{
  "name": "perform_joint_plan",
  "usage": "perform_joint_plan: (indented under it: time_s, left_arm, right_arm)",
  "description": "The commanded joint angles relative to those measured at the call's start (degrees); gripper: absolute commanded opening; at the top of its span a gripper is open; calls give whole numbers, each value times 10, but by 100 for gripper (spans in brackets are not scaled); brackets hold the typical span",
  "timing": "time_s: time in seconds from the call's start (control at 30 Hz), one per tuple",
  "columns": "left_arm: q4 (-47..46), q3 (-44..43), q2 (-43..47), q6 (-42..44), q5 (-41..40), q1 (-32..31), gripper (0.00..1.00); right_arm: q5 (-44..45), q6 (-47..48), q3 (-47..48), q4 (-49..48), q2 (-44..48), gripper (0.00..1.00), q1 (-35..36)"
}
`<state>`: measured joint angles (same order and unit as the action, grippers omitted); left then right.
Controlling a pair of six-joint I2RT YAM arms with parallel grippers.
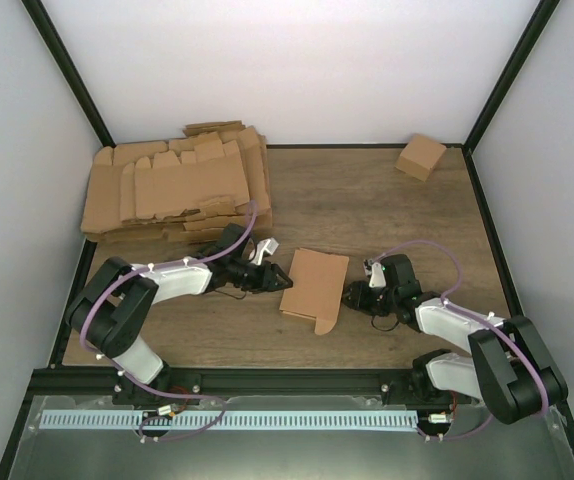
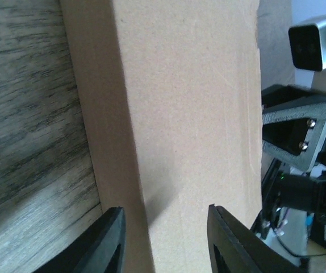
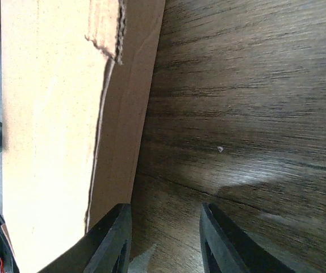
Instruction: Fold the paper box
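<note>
The paper box [image 1: 314, 288] lies as a flat oblong brown carton at the middle of the table, with one flap sticking out at its near end. My left gripper [image 1: 279, 278] is at its left edge, fingers apart. In the left wrist view the carton [image 2: 191, 114] fills the gap ahead of the open gripper [image 2: 166, 210], and neither finger presses on it. My right gripper [image 1: 352, 295] is at the carton's right edge. Its wrist view shows the gripper [image 3: 164, 206] open over bare wood, with the left finger beside the carton's side wall [image 3: 49, 114].
A thick pile of brown cardboard blanks [image 1: 177, 185] lies at the back left. A small cube-like carton [image 1: 420, 156] stands at the back right corner. White walls with black frame posts close off the table's sides and back.
</note>
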<state>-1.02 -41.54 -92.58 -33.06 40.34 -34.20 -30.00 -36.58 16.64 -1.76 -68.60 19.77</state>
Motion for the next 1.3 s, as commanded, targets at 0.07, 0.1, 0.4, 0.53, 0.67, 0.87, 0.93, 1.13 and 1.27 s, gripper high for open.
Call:
perform_joint_plan:
  time_s: [0.07, 0.1, 0.4, 0.53, 0.67, 0.87, 0.93, 1.13, 1.27]
  left_arm:
    - [-21, 4, -10, 1, 6, 2, 35]
    - [-21, 4, -12, 1, 4, 2, 35]
    - [-3, 2, -16, 4, -15, 3, 22]
    - [6, 1, -14, 4, -23, 5, 13]
    - [8, 5, -13, 2, -31, 8, 12]
    - [6, 13, -16, 1, -36, 12, 12]
    - [7, 14, -16, 2, -38, 12, 12]
    - [3, 27, -14, 1, -40, 20, 12]
    - [-2, 39, -14, -3, -30, 37, 12]
  right_arm:
    - [-6, 12, -1, -2, 5, 36, -4]
    - [-6, 12, -2, -2, 5, 36, -4]
    - [-5, 12, -2, -3, 5, 36, -4]
    - [-5, 13, -2, -3, 5, 36, -4]
    - [-5, 12, -3, -1, 7, 36, -4]
    - [-8, 13, -2, -3, 6, 36, -4]
    - [-11, 14, -2, -3, 5, 36, -4]
    - [-17, 14, 2, -5, 3, 40, -4]
    - [-35, 15, 5, -18, -8, 42, -4]
